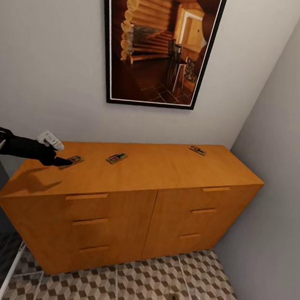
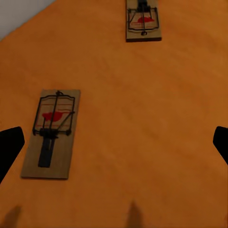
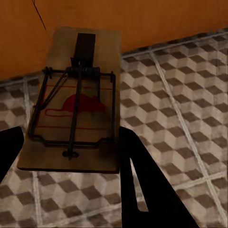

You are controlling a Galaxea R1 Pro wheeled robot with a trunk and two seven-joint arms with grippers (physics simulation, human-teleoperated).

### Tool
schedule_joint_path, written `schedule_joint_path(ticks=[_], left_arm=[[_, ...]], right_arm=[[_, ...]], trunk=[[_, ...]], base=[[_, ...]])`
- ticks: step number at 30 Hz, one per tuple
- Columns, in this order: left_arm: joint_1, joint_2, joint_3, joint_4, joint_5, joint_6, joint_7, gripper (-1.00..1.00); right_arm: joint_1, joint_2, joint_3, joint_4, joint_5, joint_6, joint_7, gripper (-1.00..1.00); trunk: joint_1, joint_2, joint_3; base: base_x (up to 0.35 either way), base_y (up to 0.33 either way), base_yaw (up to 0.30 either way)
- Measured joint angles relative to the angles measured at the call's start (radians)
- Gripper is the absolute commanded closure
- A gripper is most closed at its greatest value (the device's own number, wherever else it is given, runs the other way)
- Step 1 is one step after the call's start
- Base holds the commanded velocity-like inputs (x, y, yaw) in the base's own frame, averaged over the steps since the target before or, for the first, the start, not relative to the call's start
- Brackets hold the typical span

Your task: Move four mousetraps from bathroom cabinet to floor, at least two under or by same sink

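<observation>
Above cube-patterned tiles [image 3: 190,95], right fingers [image 3: 142,185] clamp a mousetrap [image 3: 76,104] — left fingers [image 2: 9,147] spread wide.

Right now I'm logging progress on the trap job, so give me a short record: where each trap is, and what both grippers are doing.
traps on cabinet top: three, left trap, middle trap, right trap
fourth trap: between the right gripper's fingers, above the tiled floor
left gripper: open, over the cabinet top beside the left trap
traps lying on floor: none yet

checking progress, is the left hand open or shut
Open: the left hand has its fingers spread wide above the cabinet top, with a mousetrap between them, ungripped.
</observation>
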Motion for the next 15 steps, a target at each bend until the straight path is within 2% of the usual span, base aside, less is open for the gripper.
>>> schedule_joint_path(ticks=[2, 5, 15], left_arm=[[0.0, 0.0, 0.0, 0.001, 0.0, 0.0, 0.0, -1.0], [0.0, 0.0, -0.001, 0.001, 0.0, 0.0, 0.0, -1.0], [0.0, 0.001, -0.003, 0.002, 0.0, 0.0, -0.002, -1.0]], right_arm=[[0.022, -0.001, -0.001, 0.0, -0.001, 0.076, 0.0, 1.0], [0.055, -0.005, -0.002, -0.001, -0.003, 0.142, 0.0, 1.0], [0.075, -0.014, -0.003, 0.0, -0.005, 0.181, -0.001, 1.0]], trunk=[[0.0, 0.0, 0.0], [0.0, 0.0, 0.0], [0.0, 0.0, 0.0]], base=[[0.023, 0.0, 0.0], [0.01, 0.0, 0.0], [0.002, 0.0, 0.0]])
